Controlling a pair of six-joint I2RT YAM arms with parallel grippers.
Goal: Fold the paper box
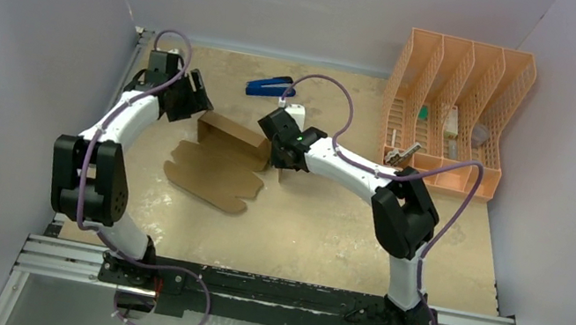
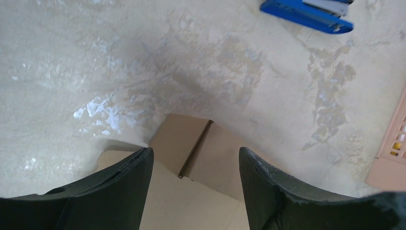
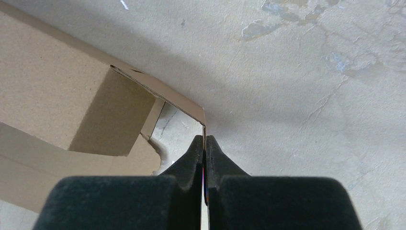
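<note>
- The left gripper [image 2: 196, 155] stands wide open and holds nothing. Its fingers [image 2: 119, 191] straddle the left end of the paper box [image 2: 215, 148] from above, with brown cardboard showing in the gap.
- The right gripper [image 3: 205, 140] is pinched tight at the box's right end. The thin edge of an upright flap runs into the seam between its tips.
- The box lies between the two grippers, partly folded. Its walls are raised on the far side, and flat rounded flaps are spread toward the arm bases.
- A blue stapler [image 1: 269, 86] lies on the table [image 1: 326, 232] just beyond the box.
- A peach-orange mesh file organizer [image 1: 454, 111] stands at the far right, well apart.
</note>
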